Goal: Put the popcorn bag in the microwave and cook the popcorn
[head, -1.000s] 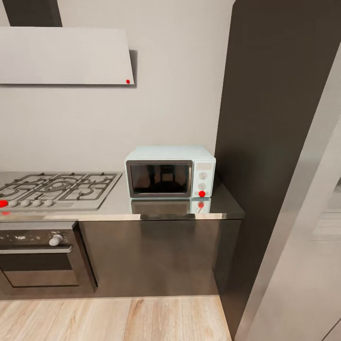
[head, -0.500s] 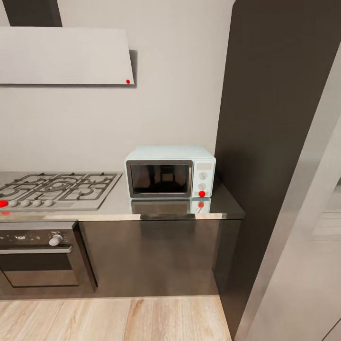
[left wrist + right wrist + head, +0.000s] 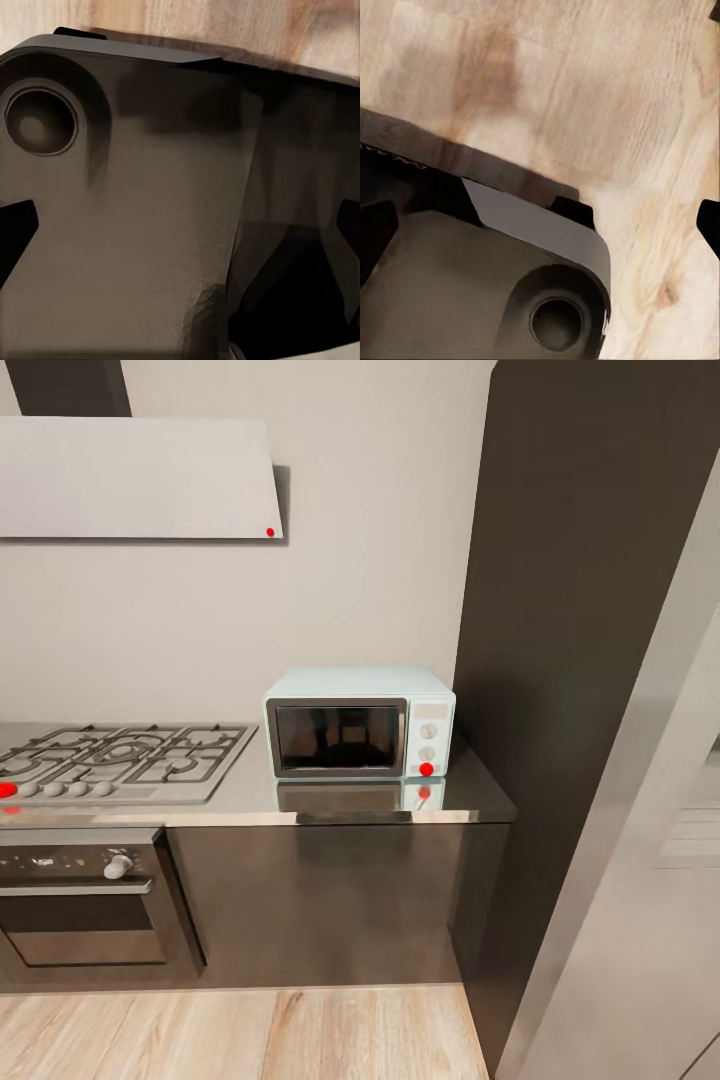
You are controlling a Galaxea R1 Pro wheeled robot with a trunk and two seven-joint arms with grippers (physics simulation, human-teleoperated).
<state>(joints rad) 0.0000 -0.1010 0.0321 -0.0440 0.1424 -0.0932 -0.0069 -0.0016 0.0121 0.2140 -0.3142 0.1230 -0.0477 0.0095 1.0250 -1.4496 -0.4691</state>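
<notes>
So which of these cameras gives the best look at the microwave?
The head view: the microwave sits whole on the countertop, door shut, beside the gas hob. The two wrist views look down at wooden floor and dark robot body instead.

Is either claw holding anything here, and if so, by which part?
It cannot be told: both wrist views show the robot's dark body over wood floor, with nothing visibly gripped.

No words, brand names or numbers can be read anywhere. The microwave (image 3: pixel 359 722) carries only a red dot below its two plain knobs; the range hood (image 3: pixel 135 478) bears a red dot at its lower right corner, and the gas hob (image 3: pixel 115 760) one at its near left edge.
</notes>
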